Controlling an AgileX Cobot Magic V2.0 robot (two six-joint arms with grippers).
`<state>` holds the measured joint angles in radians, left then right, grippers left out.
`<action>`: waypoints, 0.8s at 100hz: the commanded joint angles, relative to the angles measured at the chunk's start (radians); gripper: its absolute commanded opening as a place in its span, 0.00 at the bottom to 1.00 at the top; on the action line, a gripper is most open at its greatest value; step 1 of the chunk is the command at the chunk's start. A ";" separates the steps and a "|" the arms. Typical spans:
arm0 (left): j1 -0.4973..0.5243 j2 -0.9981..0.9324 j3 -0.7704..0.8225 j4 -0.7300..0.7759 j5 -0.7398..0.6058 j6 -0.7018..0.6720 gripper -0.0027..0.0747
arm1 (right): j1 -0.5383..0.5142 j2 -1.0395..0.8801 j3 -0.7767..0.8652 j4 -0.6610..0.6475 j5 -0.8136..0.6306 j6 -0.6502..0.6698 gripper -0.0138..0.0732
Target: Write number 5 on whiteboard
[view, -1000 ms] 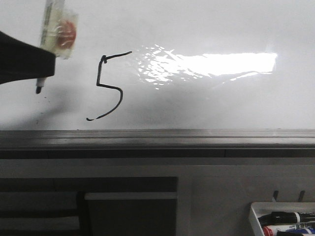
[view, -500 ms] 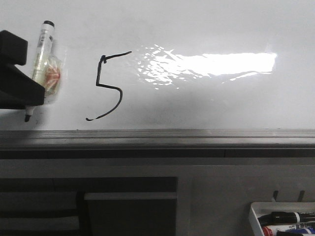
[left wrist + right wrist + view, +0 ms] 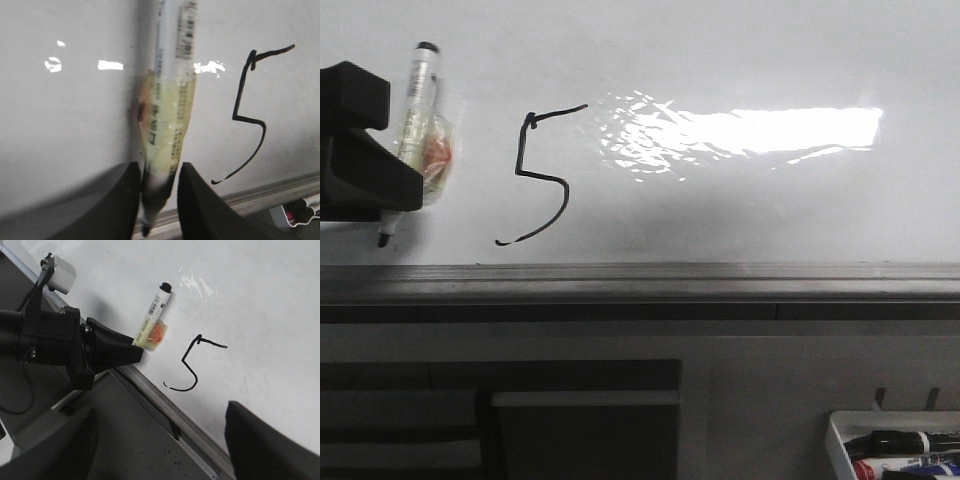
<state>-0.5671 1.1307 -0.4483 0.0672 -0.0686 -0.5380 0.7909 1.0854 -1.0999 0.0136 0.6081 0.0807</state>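
The number 5 [image 3: 563, 195] is drawn in thin black line on the whiteboard [image 3: 740, 60], left of the glare patch. My left gripper [image 3: 405, 190] is shut on a marker pen [image 3: 420, 90] wrapped in yellowish tape, left of the digit. The pen's black tip points down near the board's lower edge. In the left wrist view the black fingers [image 3: 200, 200] clamp the pen [image 3: 172, 75], with the 5 [image 3: 240, 90] beside it. The right wrist view shows the left gripper [image 3: 132, 354], the pen [image 3: 152, 315] and the 5 [image 3: 196, 376]. My right gripper [image 3: 157, 455] is open and empty, back from the board.
A grey metal rail [image 3: 640, 275] runs along the board's lower edge. A small white tray [image 3: 840, 440] holding several markers hangs below at the right, and also shows in the left wrist view [image 3: 280, 217]. Dark panels lie under the rail.
My left gripper has moved down and left with the pen, away from the 5, bringing the tip close to the rail. It has barely moved in the last half second.
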 commanded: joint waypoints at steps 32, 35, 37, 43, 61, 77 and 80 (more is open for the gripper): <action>0.003 -0.101 -0.033 -0.029 -0.044 -0.009 0.58 | -0.005 -0.032 -0.012 -0.042 -0.063 -0.008 0.52; 0.003 -0.129 -0.033 -0.018 -0.037 -0.009 0.58 | -0.005 -0.038 0.000 -0.049 -0.071 -0.008 0.44; 0.003 -0.142 -0.033 -0.013 -0.032 -0.009 0.58 | -0.005 -0.045 0.006 -0.054 -0.077 -0.008 0.40; 0.003 -0.199 -0.033 0.029 -0.013 -0.009 0.57 | -0.005 -0.068 0.039 -0.061 -0.102 -0.008 0.17; 0.001 -0.394 -0.007 0.069 0.035 -0.009 0.22 | -0.005 -0.184 0.209 -0.092 -0.271 -0.008 0.09; 0.001 -0.580 0.066 0.155 0.032 -0.007 0.01 | -0.005 -0.338 0.389 -0.093 -0.368 -0.008 0.09; 0.001 -0.611 0.082 0.157 0.030 -0.007 0.01 | -0.005 -0.369 0.419 -0.093 -0.378 -0.008 0.09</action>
<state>-0.5671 0.5963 -0.3756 0.1991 0.0233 -0.5395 0.7909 0.7997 -0.7289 -0.0626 0.3513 0.0807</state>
